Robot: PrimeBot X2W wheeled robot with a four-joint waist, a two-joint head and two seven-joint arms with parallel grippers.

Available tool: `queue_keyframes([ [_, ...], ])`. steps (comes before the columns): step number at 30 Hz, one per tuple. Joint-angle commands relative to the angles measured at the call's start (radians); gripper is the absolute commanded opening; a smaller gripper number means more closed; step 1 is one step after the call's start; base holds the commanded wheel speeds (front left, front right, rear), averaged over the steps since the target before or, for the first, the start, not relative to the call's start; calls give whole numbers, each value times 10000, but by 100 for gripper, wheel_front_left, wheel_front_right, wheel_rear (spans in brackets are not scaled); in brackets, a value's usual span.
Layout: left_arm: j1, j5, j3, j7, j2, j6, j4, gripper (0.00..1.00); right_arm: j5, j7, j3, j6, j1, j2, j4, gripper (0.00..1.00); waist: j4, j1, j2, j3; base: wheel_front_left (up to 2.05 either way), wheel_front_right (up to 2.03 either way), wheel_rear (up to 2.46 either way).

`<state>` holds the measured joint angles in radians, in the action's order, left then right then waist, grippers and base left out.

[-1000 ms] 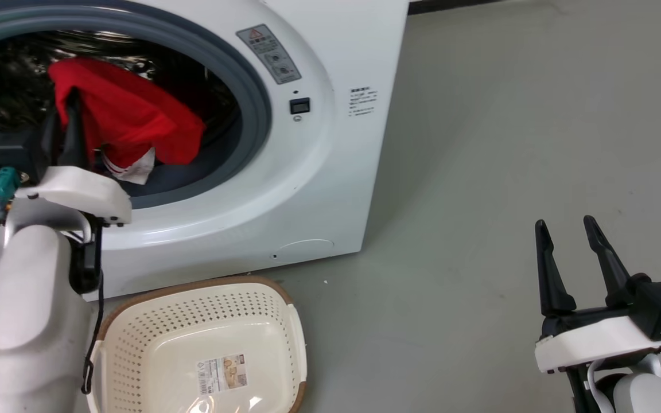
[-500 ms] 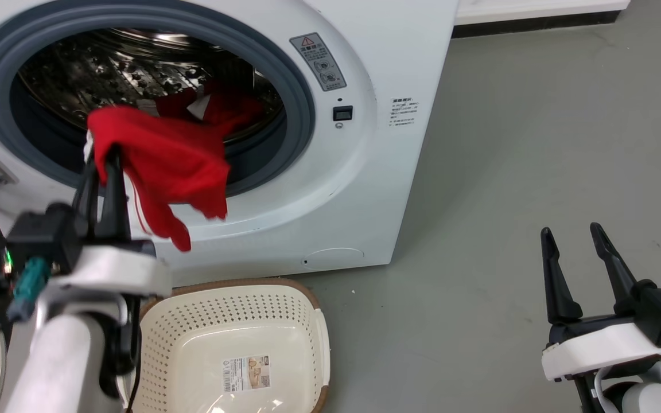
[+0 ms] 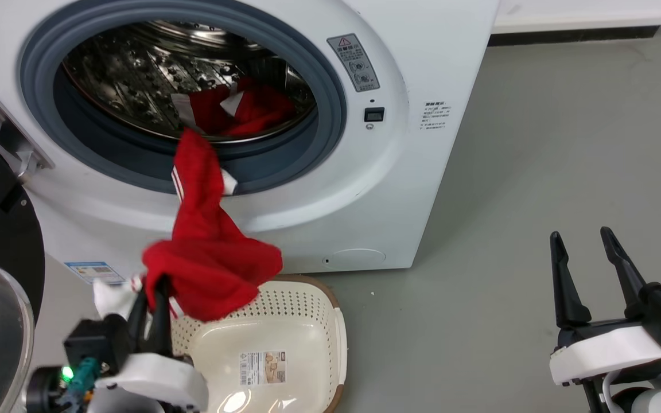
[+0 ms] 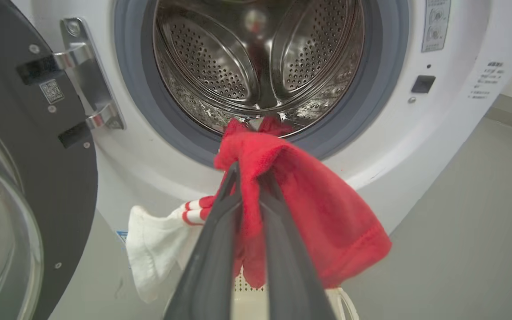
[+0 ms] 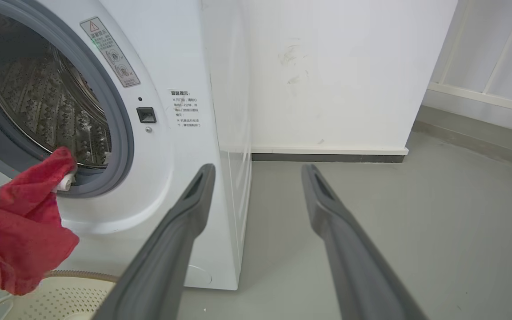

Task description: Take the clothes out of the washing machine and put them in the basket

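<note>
Left end effector point(image 3: 155, 285) clamps clothes point(image 3: 210, 264) — above basket point(image 3: 302, 307).

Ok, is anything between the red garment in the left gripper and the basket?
Nothing visible blocks it: the red garment, clamped in the left gripper, hangs over the open basket's back rim. Its tail, though, trails over the grey porthole rim into the drum, so it may drag.

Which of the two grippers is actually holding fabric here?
The left gripper: it is shut on the red clothes by the basket. The right gripper stands open and empty over the floor.
</note>
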<state>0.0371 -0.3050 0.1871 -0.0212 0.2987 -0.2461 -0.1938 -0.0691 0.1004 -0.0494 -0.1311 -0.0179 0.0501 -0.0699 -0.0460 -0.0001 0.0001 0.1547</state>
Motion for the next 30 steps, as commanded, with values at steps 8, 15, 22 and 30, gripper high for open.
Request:
queue_keyframes([
  [8,-53,-829,197,-564,-634,522,3170,0,-54,-19,193,7,-355,0,-219,100,-283,1,-1,872,0,0,0],
  [15,-1110,-1232,275,-1209,-1126,1055,5965,0,-100,66,102,7,-733,0,-164,100,-668,1,-1,1784,0,0,0],
  [22,-2505,-1356,388,-1441,-1327,1535,8541,0,-197,189,168,7,-1096,0,-159,100,-972,1,-1,2568,0,0,0],
  [30,-4580,-1386,457,-1734,-1394,1955,11629,0,-282,396,308,7,-1728,0,-104,100,-1460,1,-1,3964,0,0,0],
])
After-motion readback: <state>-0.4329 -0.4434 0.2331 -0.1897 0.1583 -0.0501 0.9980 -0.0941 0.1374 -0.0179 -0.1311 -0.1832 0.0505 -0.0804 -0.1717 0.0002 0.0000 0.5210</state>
